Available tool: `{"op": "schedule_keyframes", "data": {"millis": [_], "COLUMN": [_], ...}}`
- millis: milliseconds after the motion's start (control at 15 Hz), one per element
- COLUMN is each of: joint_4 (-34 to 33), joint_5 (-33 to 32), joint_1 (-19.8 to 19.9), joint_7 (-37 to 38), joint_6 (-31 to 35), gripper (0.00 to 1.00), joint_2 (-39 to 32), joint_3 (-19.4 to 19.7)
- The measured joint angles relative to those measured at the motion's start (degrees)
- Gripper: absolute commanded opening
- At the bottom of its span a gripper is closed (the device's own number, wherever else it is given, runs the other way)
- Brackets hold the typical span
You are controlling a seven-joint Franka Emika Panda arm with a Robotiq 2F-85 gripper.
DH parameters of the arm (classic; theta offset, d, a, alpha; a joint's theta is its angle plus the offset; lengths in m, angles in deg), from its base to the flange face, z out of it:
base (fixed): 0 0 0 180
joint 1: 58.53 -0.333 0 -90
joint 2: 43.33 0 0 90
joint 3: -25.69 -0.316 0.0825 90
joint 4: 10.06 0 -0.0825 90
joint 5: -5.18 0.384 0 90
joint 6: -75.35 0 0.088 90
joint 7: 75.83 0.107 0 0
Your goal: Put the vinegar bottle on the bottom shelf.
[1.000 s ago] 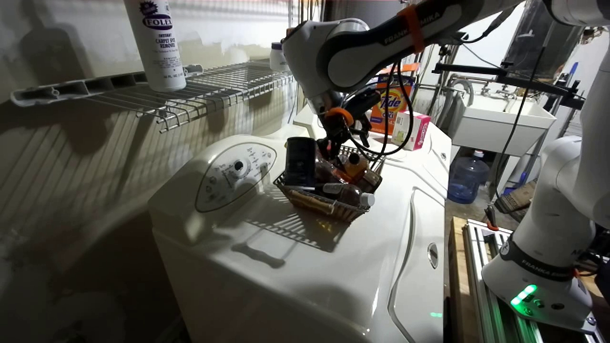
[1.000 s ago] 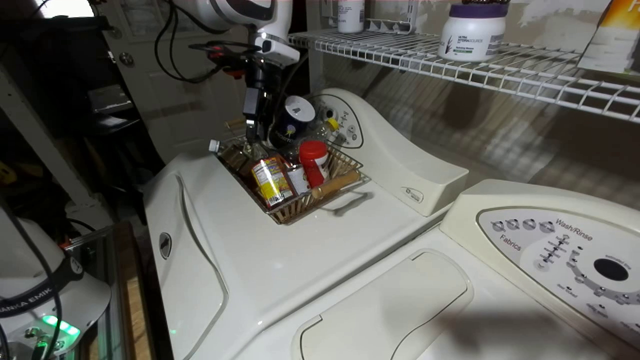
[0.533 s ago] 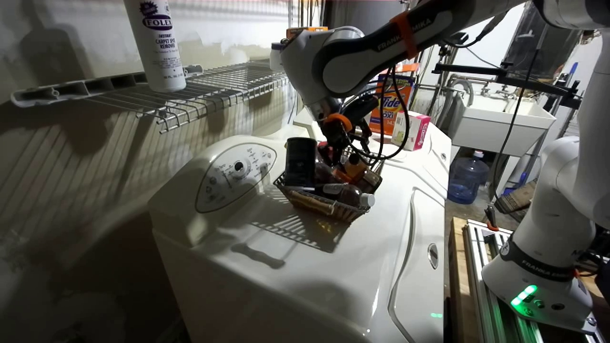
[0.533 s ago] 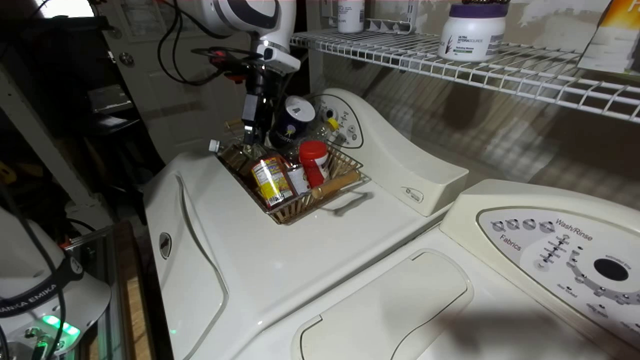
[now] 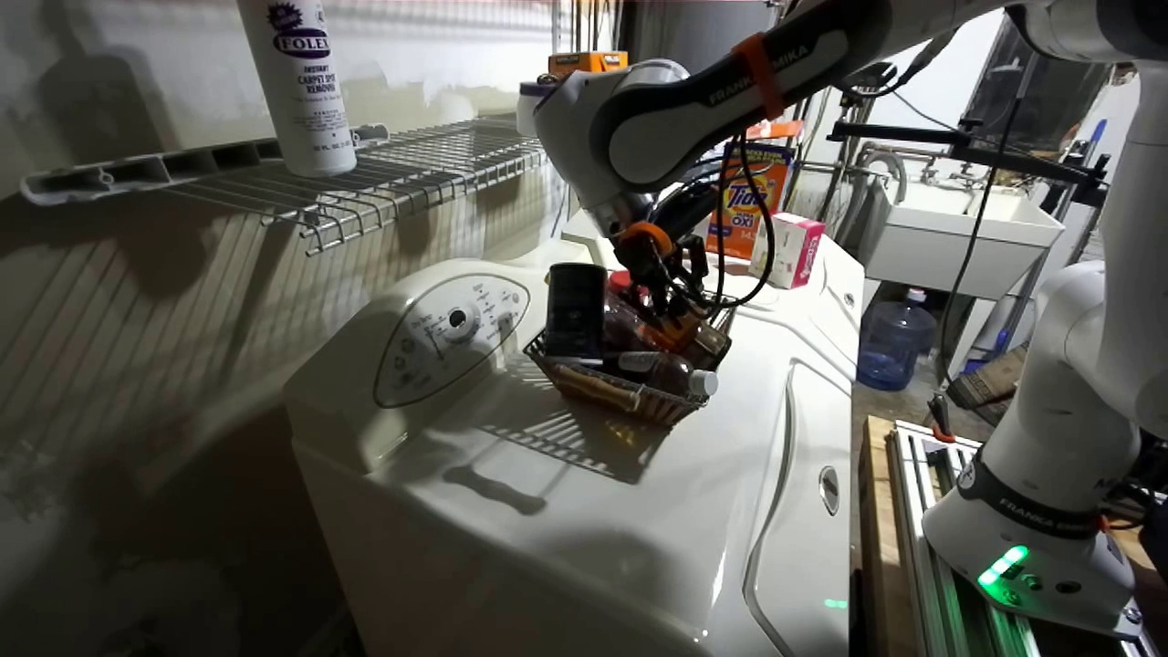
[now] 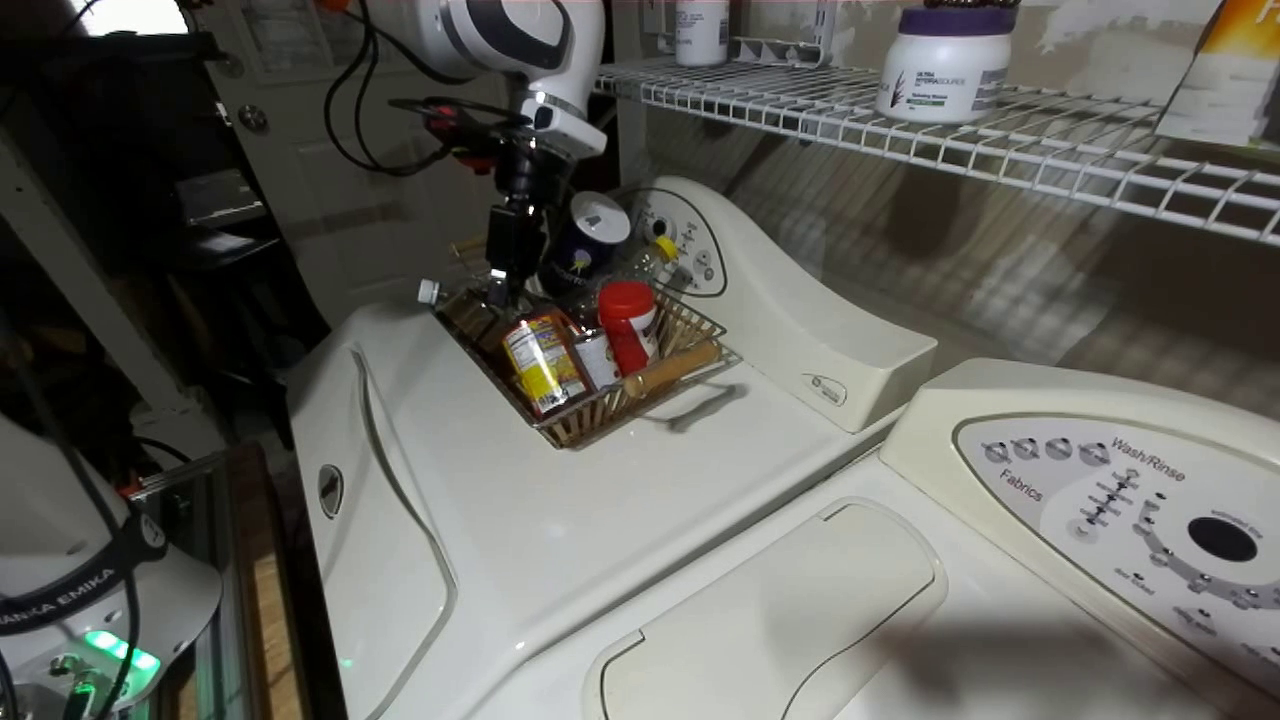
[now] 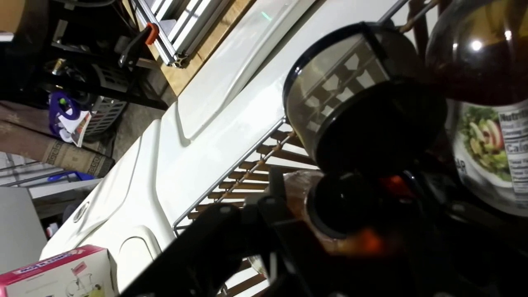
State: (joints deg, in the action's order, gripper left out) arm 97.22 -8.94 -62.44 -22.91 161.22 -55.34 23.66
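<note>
Black two-finger gripper [image 5: 675,307]: spread, shifted slightly down mid-frame in an exterior view. Between its fingers: dark-capped translucent bottle [image 7: 326,207], probably not the vinegar; we judge a grasp near.

The white arm [image 5: 643,151] has black lettered panels [image 5: 716,84], orange bands [image 5: 759,77], looping black cables [image 5: 773,239], green lights [image 5: 1002,566] and black jaws.

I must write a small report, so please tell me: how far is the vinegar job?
Done: the gripper is down at the basket. In hand: it is close to the bottles; any hold is unclear. Left: lifting and placing. What seems the vinegar, its label ending "AR", is in the basket, not on the wire shelf.
</note>
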Motion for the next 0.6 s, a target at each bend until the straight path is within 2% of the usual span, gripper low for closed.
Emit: {"op": "schedule_keyframes", "data": {"millis": [333,600], "joint_4": [-0.3,-0.3], "joint_5": [2.6,6.6], "joint_1": [0.3,1.4], "joint_7": [-0.3,-1.2], "joint_6": [-2.1,-2.5], "gripper": [0.12,0.10], "joint_2": [0.0,0.4], "joint_3": [1.0,2.4]}}
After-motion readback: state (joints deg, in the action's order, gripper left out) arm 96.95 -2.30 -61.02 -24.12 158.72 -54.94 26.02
